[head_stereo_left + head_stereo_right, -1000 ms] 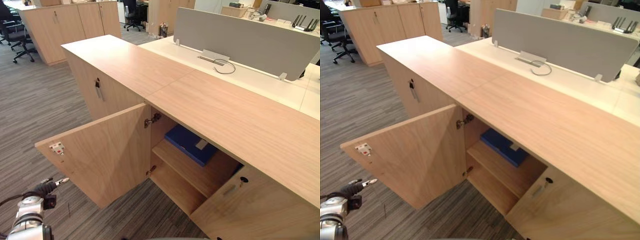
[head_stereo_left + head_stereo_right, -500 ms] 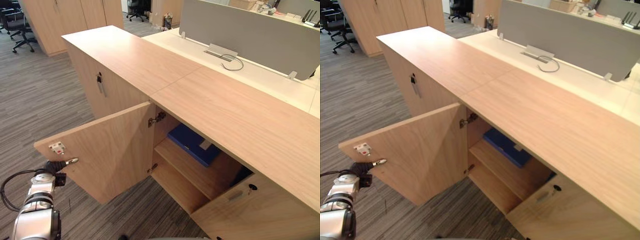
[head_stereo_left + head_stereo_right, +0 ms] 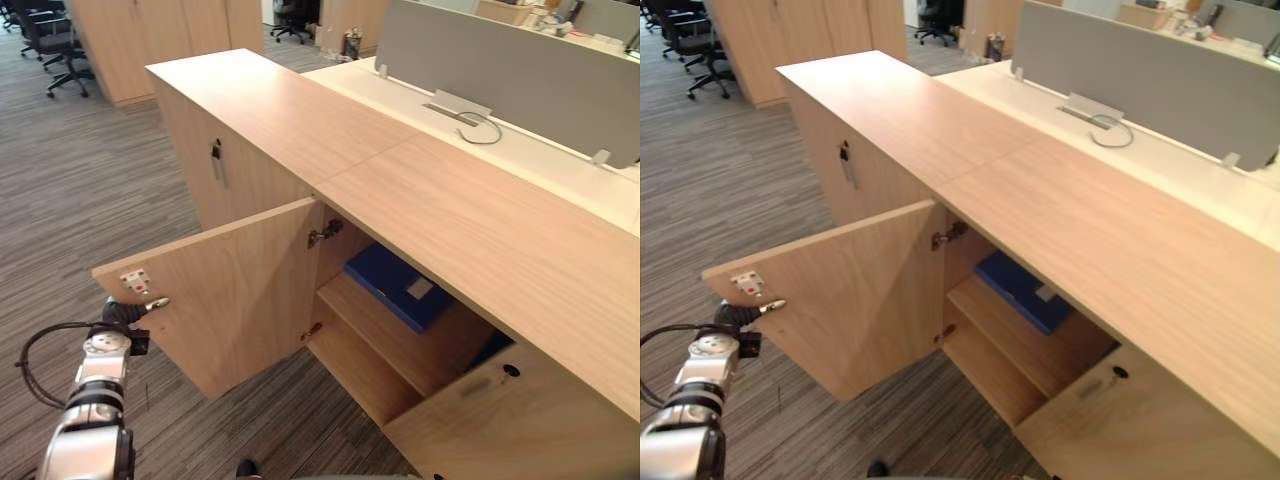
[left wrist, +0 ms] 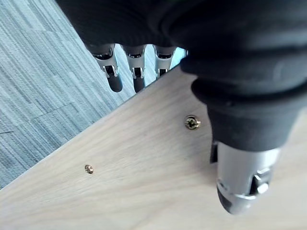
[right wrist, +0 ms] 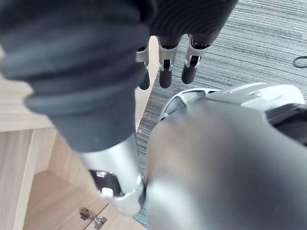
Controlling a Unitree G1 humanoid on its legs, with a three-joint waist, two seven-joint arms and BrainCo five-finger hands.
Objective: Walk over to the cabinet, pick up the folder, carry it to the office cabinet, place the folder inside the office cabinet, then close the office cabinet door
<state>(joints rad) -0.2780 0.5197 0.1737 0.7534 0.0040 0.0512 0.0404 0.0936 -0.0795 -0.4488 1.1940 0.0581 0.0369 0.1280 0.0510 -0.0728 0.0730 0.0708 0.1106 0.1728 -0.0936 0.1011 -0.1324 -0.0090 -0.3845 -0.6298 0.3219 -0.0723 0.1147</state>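
The blue folder lies flat on the upper shelf inside the office cabinet, whose door stands open. The left robot hand is at the door's outer edge, fingers straight. The right robot hand hangs with its fingers relaxed and wide above the carpet, holding nothing.

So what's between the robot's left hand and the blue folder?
The open door. In the left eye view the left hand is at the door's outer edge, and the folder lies on the shelf inside, past the hinges.
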